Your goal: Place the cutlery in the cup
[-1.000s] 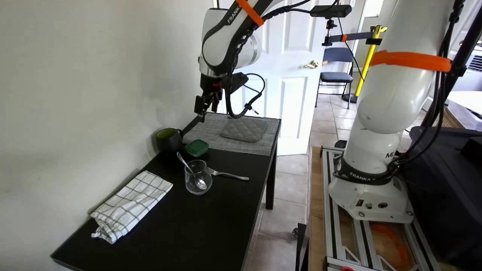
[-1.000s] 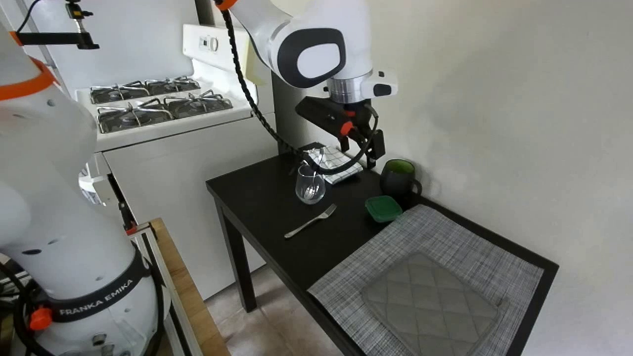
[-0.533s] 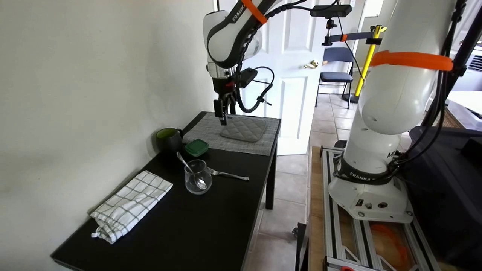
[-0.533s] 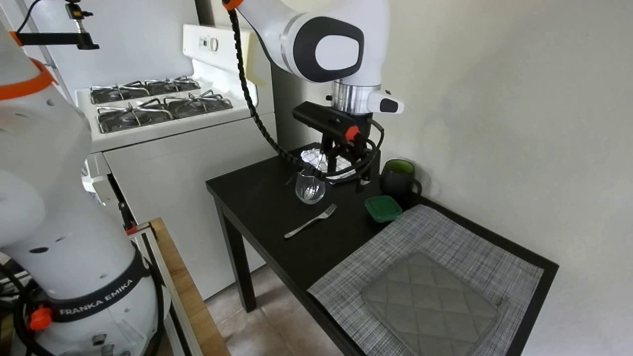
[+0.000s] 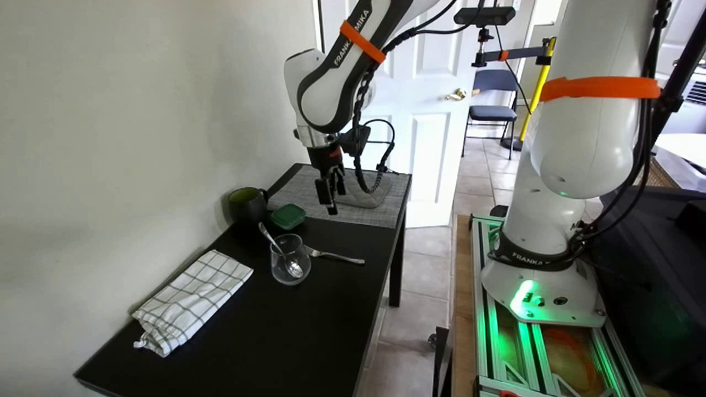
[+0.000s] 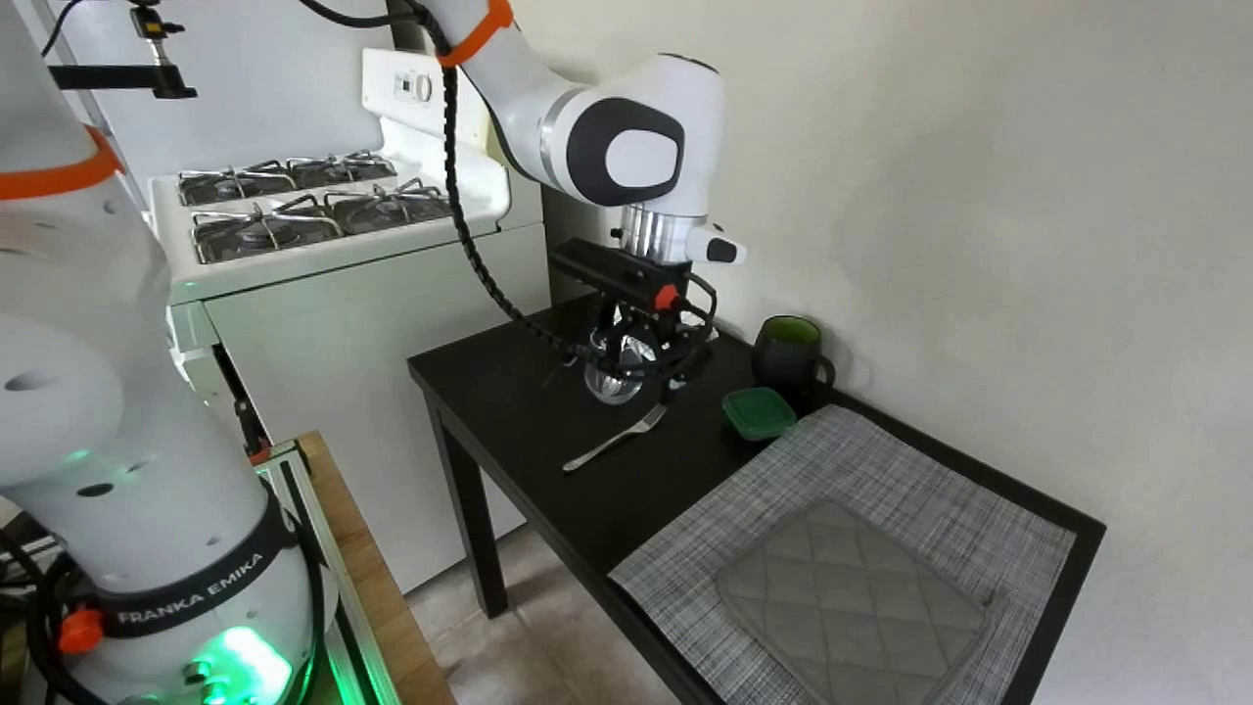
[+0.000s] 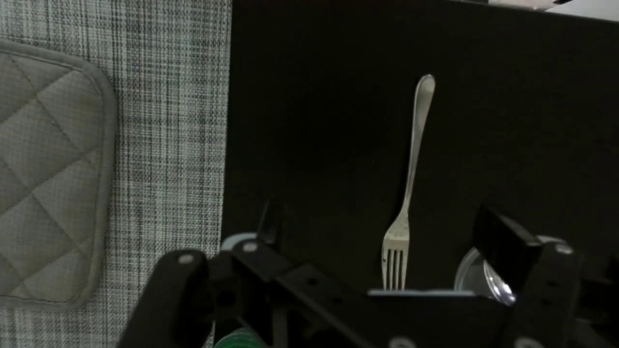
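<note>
The silver fork (image 5: 337, 256) lies flat on the black table, its handle toward the table edge near the robot base. It also shows in an exterior view (image 6: 617, 441) and the wrist view (image 7: 412, 169). The silver spoon (image 5: 295, 269) stands tilted inside the clear glass (image 5: 303, 256), handle out over the rim. In the wrist view the glass (image 7: 466, 270) and spoon bowl (image 7: 500, 287) are partly hidden by a finger. My gripper (image 5: 335, 199) is open and empty, above the table near the fork. In the wrist view the fork's tines lie between the fingers (image 7: 388, 232).
A dark mug (image 5: 248, 205) and a green lidded container (image 5: 288, 216) stand near the wall. A checked cloth (image 5: 193, 298) lies beyond the glass. A grey placemat (image 6: 842, 470) with a quilted pad (image 6: 852, 607) covers the other table end.
My gripper has moved away from the wall and come down toward the table, over the fork. A green light now glows at the robot base. The fork, spoon and glass have not moved.
</note>
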`<state>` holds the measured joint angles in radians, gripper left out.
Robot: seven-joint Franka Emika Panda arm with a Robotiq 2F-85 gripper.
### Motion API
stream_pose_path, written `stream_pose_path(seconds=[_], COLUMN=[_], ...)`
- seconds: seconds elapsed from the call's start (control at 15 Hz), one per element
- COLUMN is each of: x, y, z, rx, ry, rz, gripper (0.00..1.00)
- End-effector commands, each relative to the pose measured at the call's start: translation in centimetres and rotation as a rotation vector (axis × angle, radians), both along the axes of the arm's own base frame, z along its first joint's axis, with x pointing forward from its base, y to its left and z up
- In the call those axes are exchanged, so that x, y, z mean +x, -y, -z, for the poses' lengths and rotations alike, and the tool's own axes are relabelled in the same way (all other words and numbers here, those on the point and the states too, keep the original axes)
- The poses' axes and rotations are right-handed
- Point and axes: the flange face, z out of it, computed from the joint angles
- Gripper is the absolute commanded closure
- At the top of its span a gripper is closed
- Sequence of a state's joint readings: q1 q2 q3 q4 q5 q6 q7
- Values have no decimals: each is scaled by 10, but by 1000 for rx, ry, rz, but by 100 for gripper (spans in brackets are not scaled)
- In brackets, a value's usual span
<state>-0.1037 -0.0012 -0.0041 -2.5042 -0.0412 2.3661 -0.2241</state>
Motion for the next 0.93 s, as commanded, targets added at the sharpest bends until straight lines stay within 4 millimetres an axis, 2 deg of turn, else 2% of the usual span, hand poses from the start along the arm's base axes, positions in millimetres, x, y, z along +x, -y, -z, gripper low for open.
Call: stream_pose_path(seconds=[0.0, 0.4, 0.8, 0.87], x=[-2, 5, 7, 7], y=[-15, -28, -35, -37], z=[33, 68, 85, 87], rx=[-14, -10, 2, 4], ry=[11, 67, 95, 94], rz=[-59, -53, -44, -40], gripper=[0, 0, 0, 6])
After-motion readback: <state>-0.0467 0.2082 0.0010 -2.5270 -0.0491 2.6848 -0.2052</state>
